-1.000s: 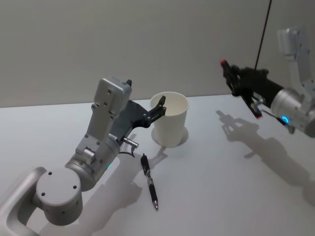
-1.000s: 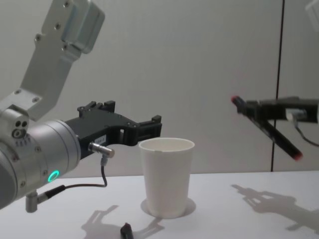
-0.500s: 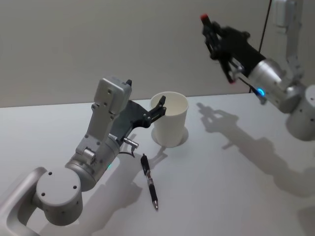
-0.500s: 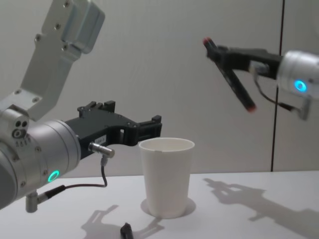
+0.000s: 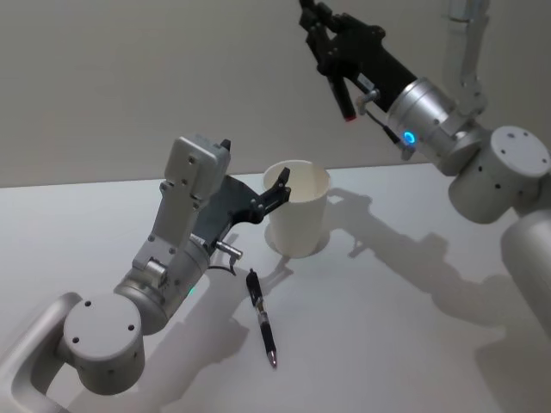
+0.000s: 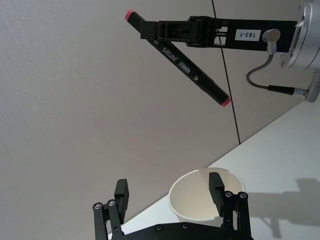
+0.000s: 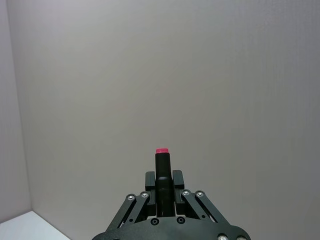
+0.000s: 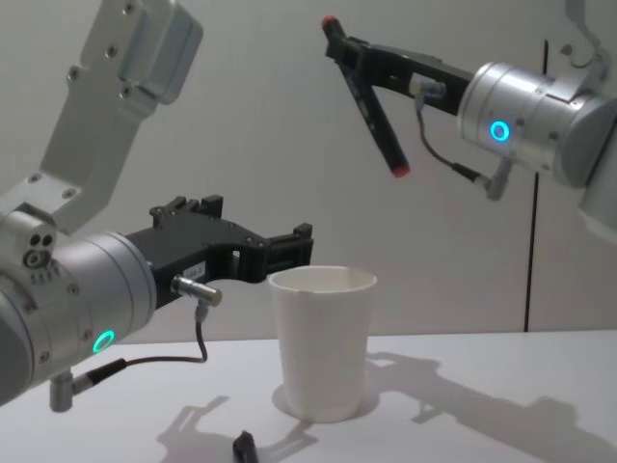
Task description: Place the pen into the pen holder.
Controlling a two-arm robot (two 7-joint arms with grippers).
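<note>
- Over the white counter point(image 5: 413, 327), the left pincer point(image 6: 168, 180) hangs wide open and empty beside the rim of the pen holder point(image 8: 323, 347).
- High above and slightly right of it, the right pincer point(image 8: 359, 60) is clamped on a marker pen point(image 8: 381, 125).
- Pen holder, a white cup, stands upright on the counter.
- Marker pen tilts, red-tipped.
- Black pen point(image 5: 262, 318) lies near the holder's base.

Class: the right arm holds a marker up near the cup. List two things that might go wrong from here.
The marker hangs tilted in the right end effector, well above the paper cup; lowered so, its tip may catch the rim and topple it. The open left end effector sits by that rim and might get struck.
</note>
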